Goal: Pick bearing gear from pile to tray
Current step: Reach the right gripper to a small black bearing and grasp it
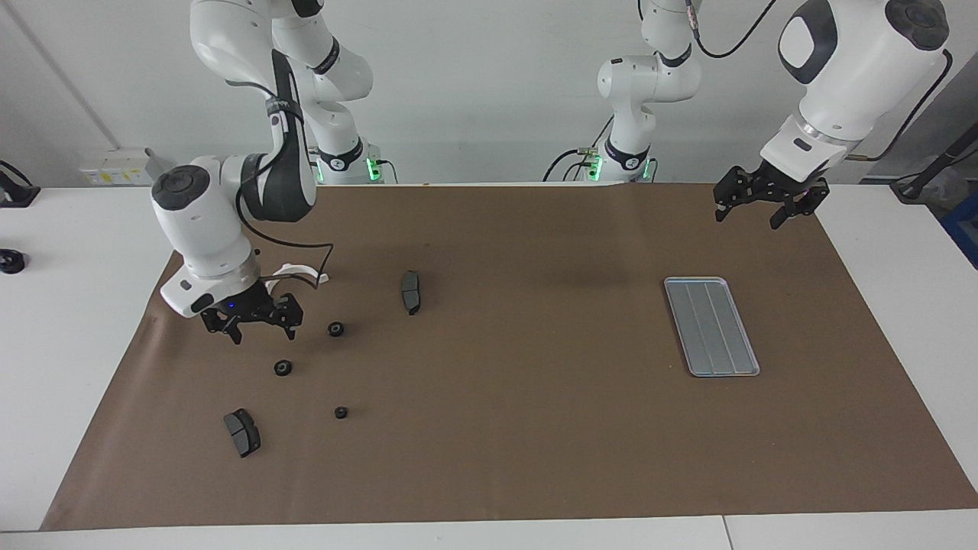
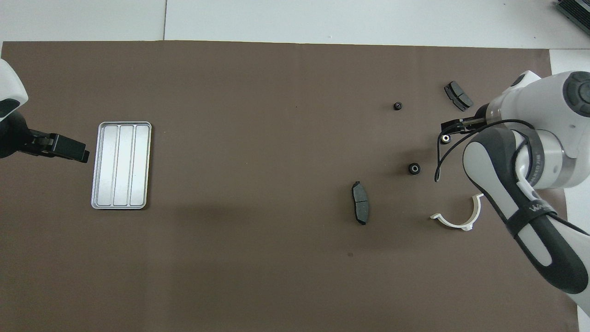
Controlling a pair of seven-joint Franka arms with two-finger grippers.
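Silver-grey ridged tray (image 1: 712, 326) lies apart from round black gears (image 1: 283, 367).

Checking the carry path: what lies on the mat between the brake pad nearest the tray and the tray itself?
Nothing: in the overhead view the brown mat is bare between that brake pad and the tray.

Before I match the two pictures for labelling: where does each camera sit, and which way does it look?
Facing view: high across the table, looking at the robots; both arms show in part, right tool open over the pile, left tool open, waiting near the tray.
Overhead view: high above the robots' end, looking steeply down; right arm's forearm and tool, left tool's tip.
Shared, half a turn apart: tray, three gears, two brake pads, white bracket.
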